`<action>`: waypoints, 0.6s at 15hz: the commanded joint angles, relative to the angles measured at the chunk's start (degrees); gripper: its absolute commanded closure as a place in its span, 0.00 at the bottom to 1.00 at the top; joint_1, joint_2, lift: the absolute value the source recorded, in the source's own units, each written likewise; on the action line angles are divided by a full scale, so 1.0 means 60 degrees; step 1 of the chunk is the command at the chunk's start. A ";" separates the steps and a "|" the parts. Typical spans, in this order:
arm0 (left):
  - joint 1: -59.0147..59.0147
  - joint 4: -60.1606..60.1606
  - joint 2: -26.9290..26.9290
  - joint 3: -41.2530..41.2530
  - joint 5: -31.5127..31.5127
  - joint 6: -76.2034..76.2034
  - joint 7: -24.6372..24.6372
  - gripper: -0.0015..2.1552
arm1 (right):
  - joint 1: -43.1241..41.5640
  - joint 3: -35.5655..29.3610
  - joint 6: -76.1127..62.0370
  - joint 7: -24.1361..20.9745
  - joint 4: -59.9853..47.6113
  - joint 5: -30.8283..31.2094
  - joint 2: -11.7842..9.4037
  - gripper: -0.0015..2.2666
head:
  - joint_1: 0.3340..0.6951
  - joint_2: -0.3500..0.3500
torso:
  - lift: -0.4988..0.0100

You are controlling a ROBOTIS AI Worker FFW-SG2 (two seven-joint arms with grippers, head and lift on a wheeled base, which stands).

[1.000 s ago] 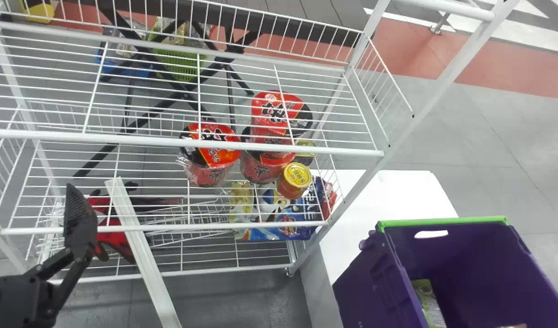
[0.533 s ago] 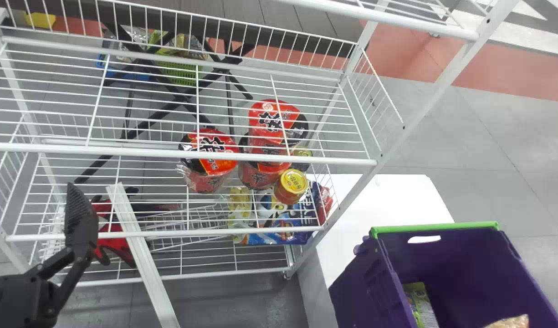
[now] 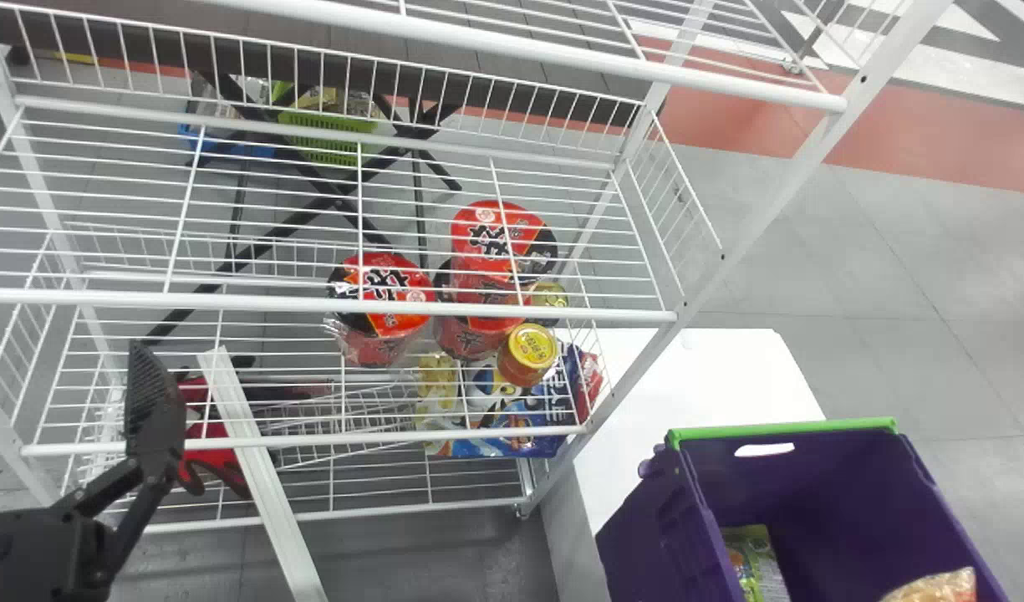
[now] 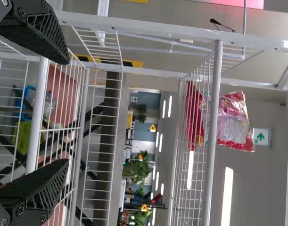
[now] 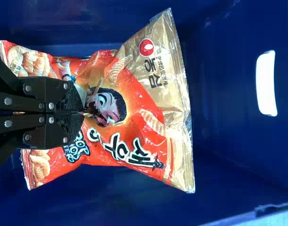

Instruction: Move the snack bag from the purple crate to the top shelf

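Wire rack (image 3: 478, 309); left claw (image 3: 154, 410) wide. In purple crate (image 3: 812, 481), right claw (image 5: 82, 113) pinching snack bag (image 5: 144, 101).

Way Up Open, Post and Rail Beside It

The crate (image 3: 812, 468) is open at its top, but its walls rise around the right gripper (image 5: 82, 113). Between crate and rack, the corner post (image 3: 750, 209) slants across, and the upper front rail (image 3: 562, 60) bars the rack's front at that height. Open room lies between that rail and the shelf below. A white bar (image 3: 265, 477) stands before the rack's left part, beside the left gripper (image 3: 155, 393).
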 commanded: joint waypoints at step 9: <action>0.0117 -0.0343 0.0005 0.0088 -0.0240 0.0090 0.0188 0.03 | -0.0336 0.0184 -0.0141 -0.0279 -0.0102 -0.0040 0.0002 0.73 | 1.00 0.00 | 0.32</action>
